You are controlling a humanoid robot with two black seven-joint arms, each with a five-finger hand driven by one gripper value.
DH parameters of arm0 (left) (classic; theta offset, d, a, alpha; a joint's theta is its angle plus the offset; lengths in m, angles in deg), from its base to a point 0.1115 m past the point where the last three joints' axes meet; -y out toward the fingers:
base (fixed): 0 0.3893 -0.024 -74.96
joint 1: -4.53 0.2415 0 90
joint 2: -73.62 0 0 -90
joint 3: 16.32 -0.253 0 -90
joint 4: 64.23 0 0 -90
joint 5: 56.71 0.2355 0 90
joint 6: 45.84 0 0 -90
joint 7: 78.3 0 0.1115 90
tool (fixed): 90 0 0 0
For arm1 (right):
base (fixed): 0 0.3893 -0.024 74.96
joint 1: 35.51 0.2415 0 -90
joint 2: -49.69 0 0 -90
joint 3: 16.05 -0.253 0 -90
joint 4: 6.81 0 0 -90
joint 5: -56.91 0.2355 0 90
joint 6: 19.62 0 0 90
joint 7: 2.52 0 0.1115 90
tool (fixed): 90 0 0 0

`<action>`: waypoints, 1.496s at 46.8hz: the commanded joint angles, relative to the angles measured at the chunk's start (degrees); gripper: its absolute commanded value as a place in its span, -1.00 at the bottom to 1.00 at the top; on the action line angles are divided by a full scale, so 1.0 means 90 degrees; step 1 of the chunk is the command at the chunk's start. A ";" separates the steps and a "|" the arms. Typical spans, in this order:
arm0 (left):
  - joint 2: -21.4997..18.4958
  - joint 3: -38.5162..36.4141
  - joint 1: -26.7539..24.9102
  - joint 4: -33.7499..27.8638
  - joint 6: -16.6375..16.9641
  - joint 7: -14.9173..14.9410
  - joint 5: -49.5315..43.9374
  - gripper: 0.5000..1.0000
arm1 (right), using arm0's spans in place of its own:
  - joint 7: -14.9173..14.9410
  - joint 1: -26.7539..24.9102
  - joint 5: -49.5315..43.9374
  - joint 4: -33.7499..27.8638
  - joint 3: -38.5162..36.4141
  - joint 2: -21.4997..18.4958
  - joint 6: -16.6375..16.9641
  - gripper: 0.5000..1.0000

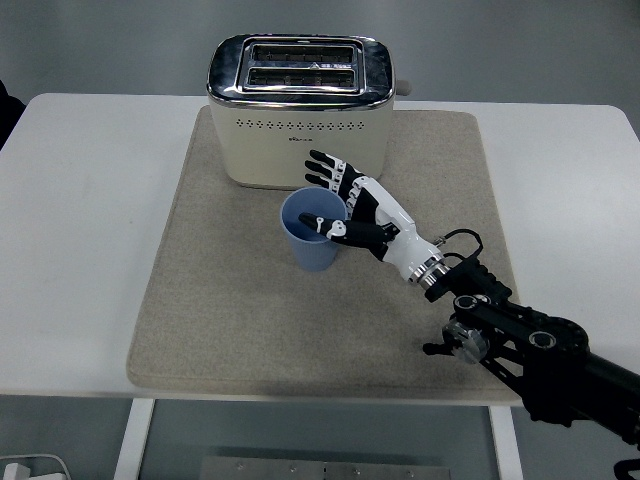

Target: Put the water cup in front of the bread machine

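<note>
A light blue water cup (311,245) stands upright on the beige mat (230,300), just in front of the cream bread machine (300,125) with its chrome top and two slots. My right hand (340,197) is directly to the cup's right. Its fingers (328,170) are spread behind the cup, between it and the machine's front. The thumb (327,226) reaches over the cup's rim. The hand looks open and grips nothing. The black right arm (540,355) comes in from the lower right. The left arm is out of view.
The mat lies on a white table (80,200), whose near edge runs along the bottom. A dark shape (6,100) shows at the upper left edge.
</note>
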 commanded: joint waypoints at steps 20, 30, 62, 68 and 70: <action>0.0000 0.0001 -0.0004 0.0000 -0.0001 0.0004 0.0000 1.00 | 0.0000 -0.0088 0.0010 0.0207 -0.0004 0.0665 0.0010 0.65; 0.0000 -0.0009 -0.0004 -0.0010 -0.0001 0.0004 0.0000 1.00 | -0.0009 0.0010 0.0361 0.0197 -0.0004 0.1055 0.0068 0.65; 0.0000 -0.0009 -0.0004 -0.0010 -0.0001 0.0004 0.0019 1.00 | -0.1278 0.0029 0.2851 -0.0193 -0.1038 0.1329 0.0195 0.65; 0.0000 -0.0009 -0.0004 -0.0039 -0.0001 0.0004 0.0019 1.00 | -0.1591 0.0097 0.3115 -0.0184 -0.1322 0.1300 0.0195 0.65; 0.0000 -0.0009 -0.0004 -0.0039 -0.0001 0.0004 0.0019 1.00 | -0.1650 0.0224 0.3183 -0.0194 -0.1351 0.1290 0.0186 0.65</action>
